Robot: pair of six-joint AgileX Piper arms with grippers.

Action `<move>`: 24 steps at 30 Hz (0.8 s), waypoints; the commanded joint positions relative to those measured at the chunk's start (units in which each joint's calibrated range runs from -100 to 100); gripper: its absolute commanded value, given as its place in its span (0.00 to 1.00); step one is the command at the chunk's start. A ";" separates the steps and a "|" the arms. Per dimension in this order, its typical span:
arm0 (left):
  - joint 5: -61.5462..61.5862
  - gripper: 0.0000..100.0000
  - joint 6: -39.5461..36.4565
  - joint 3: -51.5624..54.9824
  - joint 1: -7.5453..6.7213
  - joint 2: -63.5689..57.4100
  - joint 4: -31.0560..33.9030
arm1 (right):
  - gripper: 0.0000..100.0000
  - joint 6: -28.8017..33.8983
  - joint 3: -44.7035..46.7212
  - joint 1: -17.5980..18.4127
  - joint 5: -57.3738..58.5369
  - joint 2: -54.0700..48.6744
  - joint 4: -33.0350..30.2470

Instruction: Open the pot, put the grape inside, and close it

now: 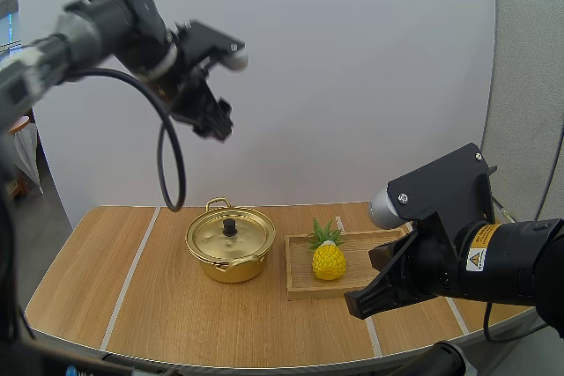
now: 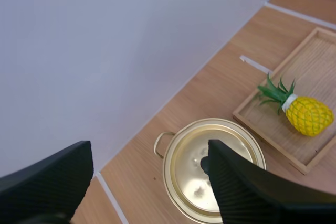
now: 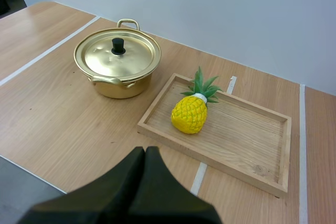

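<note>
The left gripper, jaws wide, hangs high above the pot, its lid knob toward six o'clock; the right gripper, closed, sits farther off.

Bright, even light; soft glare on pot lid.

The round golden metal pot, its domed lid seated on it, stands on the wooden tabletop. At its 3 o'clock, just beside it, lies a rectangular wooden tray carrying a yellow toy pineapple at the tray's 9 o'clock end.
</note>
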 commanded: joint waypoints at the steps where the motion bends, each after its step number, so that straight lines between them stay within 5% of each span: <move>1: 2.90 1.00 -1.21 -4.45 -0.12 -19.66 0.25 | 0.00 0.05 0.19 -0.21 -1.77 -0.35 -0.44; 13: 9.79 1.00 -5.87 -4.62 -0.12 -42.77 0.25 | 0.00 0.05 -0.33 -0.21 -2.35 -0.35 -0.44; 20: 10.17 0.00 -10.08 -4.33 -0.12 -49.99 0.25 | 0.00 0.05 -0.33 -0.21 -2.35 -0.35 -0.44; 24: 10.17 0.00 -13.72 -4.33 -0.12 -53.58 0.25 | 0.00 0.05 -0.33 -0.21 -2.35 -0.35 -0.44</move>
